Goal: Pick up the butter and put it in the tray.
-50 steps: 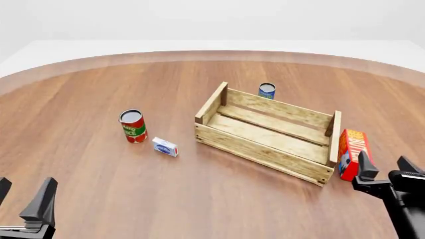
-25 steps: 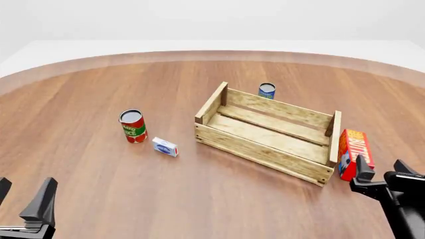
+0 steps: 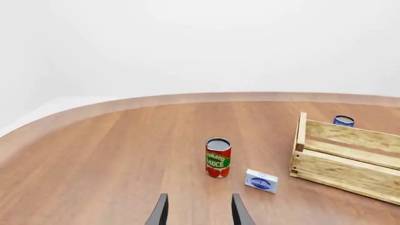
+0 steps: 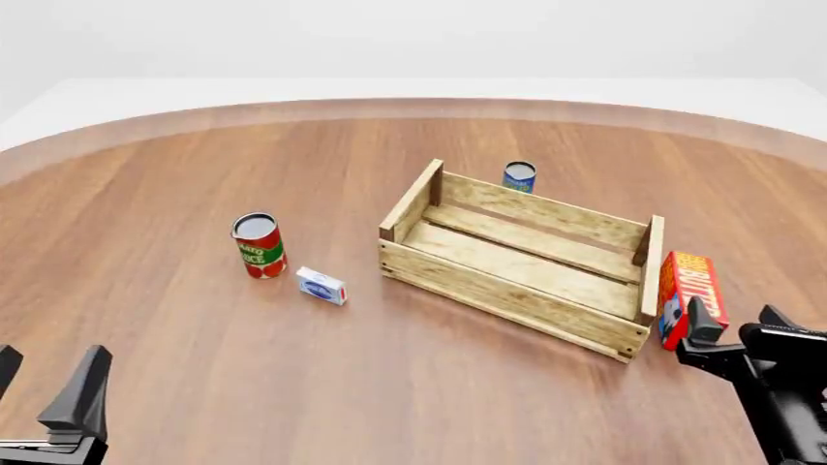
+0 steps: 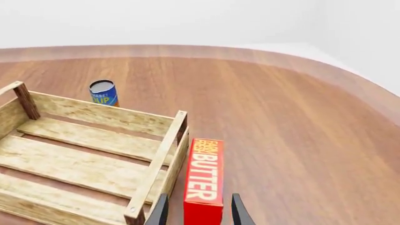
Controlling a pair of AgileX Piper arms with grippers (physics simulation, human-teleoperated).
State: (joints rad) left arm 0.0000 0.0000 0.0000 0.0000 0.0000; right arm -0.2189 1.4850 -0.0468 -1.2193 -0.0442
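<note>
Red rectangular butter [image 4: 684,294] carton, lying flat on smooth wood-grain desk [image 4: 194,165], just beside right end of rough slatted wooden tray [image 4: 520,258]. Right pincer [image 4: 737,329] spread open, dark tapered fingers straddling carton's near end. Left pincer [image 4: 45,387] open, well apart. Cylindrical tomato can [image 4: 259,245] and small white box [image 4: 321,286] left of tray

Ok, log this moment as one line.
right gripper: open, straddling butter | butter: beside tray | left gripper: open
</note>
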